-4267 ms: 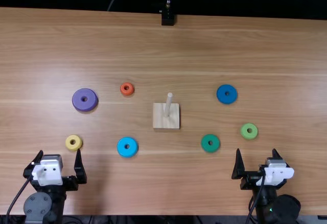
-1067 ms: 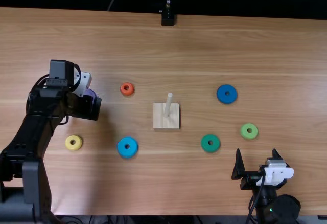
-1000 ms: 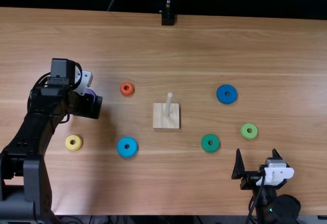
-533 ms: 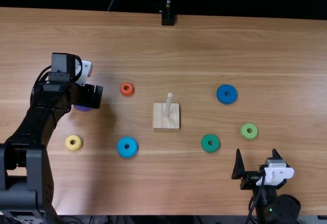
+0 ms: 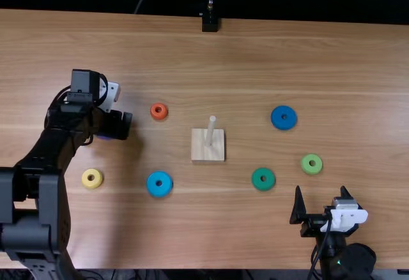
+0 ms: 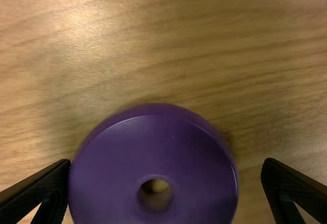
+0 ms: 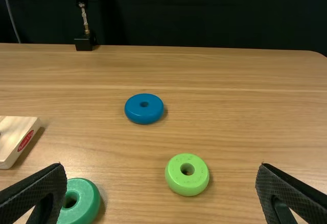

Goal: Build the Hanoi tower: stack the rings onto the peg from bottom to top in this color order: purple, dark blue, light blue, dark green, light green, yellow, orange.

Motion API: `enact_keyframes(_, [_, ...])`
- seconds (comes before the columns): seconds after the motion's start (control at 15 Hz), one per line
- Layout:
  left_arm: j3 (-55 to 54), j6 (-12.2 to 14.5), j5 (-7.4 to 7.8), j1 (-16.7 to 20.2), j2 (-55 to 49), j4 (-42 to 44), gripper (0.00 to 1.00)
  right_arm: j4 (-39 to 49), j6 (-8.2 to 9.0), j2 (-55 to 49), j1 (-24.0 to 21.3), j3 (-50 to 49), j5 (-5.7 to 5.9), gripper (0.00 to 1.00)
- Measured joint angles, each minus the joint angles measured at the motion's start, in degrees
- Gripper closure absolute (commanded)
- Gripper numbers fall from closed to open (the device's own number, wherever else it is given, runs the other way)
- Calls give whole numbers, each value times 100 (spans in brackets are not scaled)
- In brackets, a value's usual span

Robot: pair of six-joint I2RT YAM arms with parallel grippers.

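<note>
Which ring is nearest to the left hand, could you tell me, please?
The purple ring. It lies between the open fingers of the left hand, while even the orange ring, next closest, lies outside them.

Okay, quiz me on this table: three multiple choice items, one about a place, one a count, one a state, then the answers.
1. Where is the purple ring?
A) Beside the dark green ring
B) Between the fingers of the left gripper
C) Beside the right gripper

2. How many rings are blue?
A) Two
B) Four
C) Five

3. How is the peg?
A) Holding one ring
B) Holding three rings
C) Bare

1 B: the left wrist view shows it there.
2 A: the light blue ring and dark blue ring.
3 C: the top view shows no ring around it.
</note>
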Motion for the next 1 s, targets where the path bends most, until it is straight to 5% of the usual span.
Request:
enact_keyframes(0.53, [39, 22, -15, 4, 85, -35, 0, 2, 2, 0, 0, 2, 0, 0])
enact_keyframes(0.73, [37, 24, -20, 4, 85, -50, 92, 0, 2, 0, 0, 2, 4, 0])
enact_keyframes(0.8, [37, 22, -17, 4, 85, -55, 100, 0, 0, 0, -2, 2, 2, 0])
enact_keyframes(1.0, [37, 22, -17, 4, 83, -57, 100, 0, 4, 0, -2, 2, 2, 0])
